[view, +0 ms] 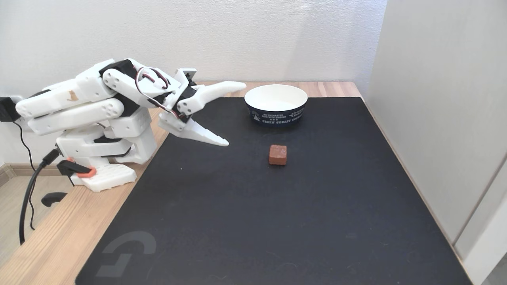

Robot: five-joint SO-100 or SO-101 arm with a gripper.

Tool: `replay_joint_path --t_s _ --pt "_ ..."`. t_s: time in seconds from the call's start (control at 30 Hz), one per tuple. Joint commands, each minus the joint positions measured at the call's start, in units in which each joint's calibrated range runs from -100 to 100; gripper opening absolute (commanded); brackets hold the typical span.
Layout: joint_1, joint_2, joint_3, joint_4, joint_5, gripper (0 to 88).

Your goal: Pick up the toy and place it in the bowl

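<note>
In the fixed view the toy [277, 154], a small reddish-brown block, rests on the black mat near its middle. Behind it, toward the wall, stands the bowl [276, 104], white inside and dark navy outside with white print. My white gripper [236, 113] hovers at the mat's left side, to the left of both, with its two fingers spread wide apart and nothing between them. One fingertip points toward the bowl's rim, the other down toward the mat left of the toy.
A black mat [277, 221] covers most of the wooden table [51, 241]. The arm's base [105, 158] is clamped at the table's left edge, with cables hanging off. A white panel [443, 118] rises along the right side.
</note>
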Motion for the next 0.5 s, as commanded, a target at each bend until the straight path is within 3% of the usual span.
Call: replay_joint_path --t_s 0.0,0.27,0.47 --pt "0.2 -0.7 0.6 0.0 -0.2 50.2" --pt "0.1 0.4 -3.8 2.1 -0.3 50.8" --pt "0.7 19.9 -20.5 2.6 -0.3 50.8"
